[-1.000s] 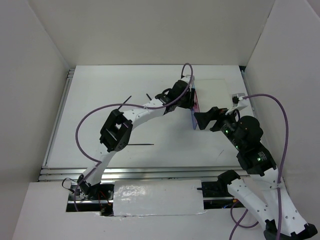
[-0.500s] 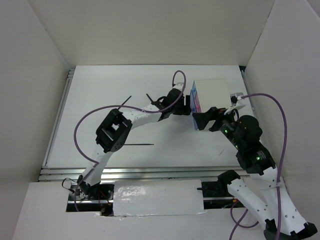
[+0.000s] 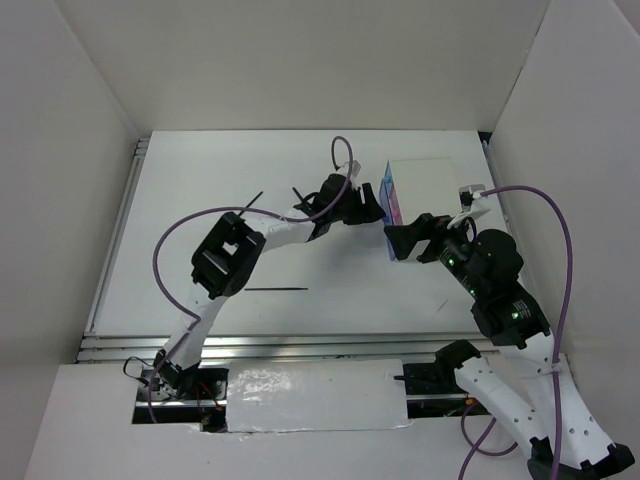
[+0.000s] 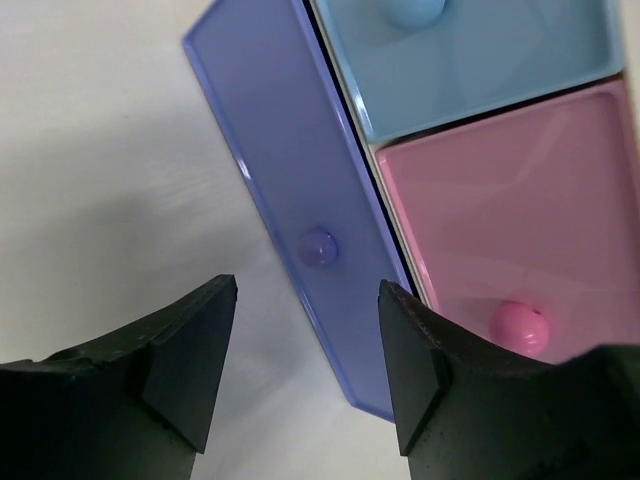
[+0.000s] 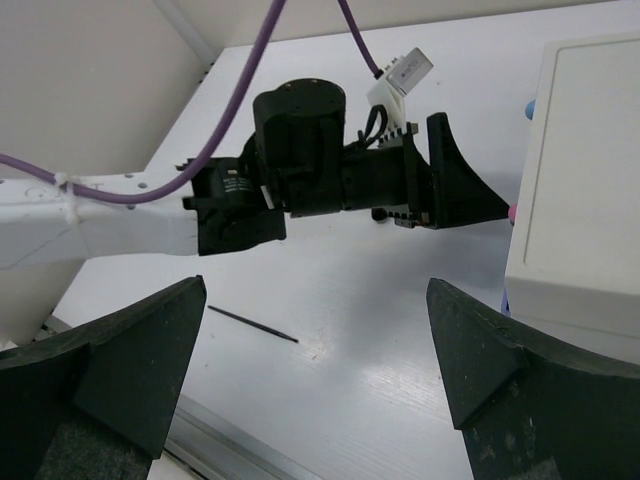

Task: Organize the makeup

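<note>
**Top view.** The flat white tabletop [image 3: 200,250] is closed in by plain white wall panels [image 3: 300,60] at the left, rear and right. A ribbed aluminium rail [image 3: 110,250] borders its left and near edges. A long thin black makeup pencil [image 3: 277,289] lies loose left of centre. A shorter black stick [image 3: 250,203] and a second black stick [image 3: 297,193] lie further back, well apart from it. A white plastic drawer box [image 3: 430,175] sits at the rear right, near the right wall. The left gripper [image 3: 368,205] is just beside its drawer face and the right gripper [image 3: 400,242] is near its front corner. The left half of the table offers the open room.

**Left wrist view.** The fingers [image 4: 180,350] stand apart and hold nothing. Beyond the gap are a translucent purple drawer front [image 4: 290,150], a blue drawer front [image 4: 470,40] and a pink drawer front [image 4: 510,200].

**Right wrist view.** The fingers [image 5: 140,340] are spread wide and empty. The box wall is at the right, and the long pencil lies on bare table under the left arm.
</note>
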Tool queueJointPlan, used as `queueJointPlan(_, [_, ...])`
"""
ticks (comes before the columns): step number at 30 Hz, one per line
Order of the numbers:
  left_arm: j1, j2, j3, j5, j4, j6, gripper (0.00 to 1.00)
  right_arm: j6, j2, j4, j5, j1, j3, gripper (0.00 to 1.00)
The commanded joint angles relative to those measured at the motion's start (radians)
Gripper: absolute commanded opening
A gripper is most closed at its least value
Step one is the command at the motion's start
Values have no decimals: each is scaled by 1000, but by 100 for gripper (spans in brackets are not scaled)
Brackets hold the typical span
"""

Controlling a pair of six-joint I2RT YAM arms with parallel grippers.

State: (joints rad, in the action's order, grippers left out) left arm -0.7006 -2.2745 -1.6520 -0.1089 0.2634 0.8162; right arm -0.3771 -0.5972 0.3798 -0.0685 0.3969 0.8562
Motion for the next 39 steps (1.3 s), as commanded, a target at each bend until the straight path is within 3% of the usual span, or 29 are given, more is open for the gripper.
queueJointPlan(1, [13, -56, -29, -109, 120, 57, 71, 3, 2, -53, -14, 5, -8, 100])
queueJointPlan(14, [53, -160, -48, -287, 312, 175, 68, 4, 0, -58, -24, 7, -13, 100])
queueJointPlan(21, [56, -186, -98, -293, 283, 166, 67, 4, -3, -61, -24, 7, -13, 100])
queueJointPlan(39, [56, -257, -154, -333, 292, 218, 53, 6, -12, -64, -31, 5, -11, 100])
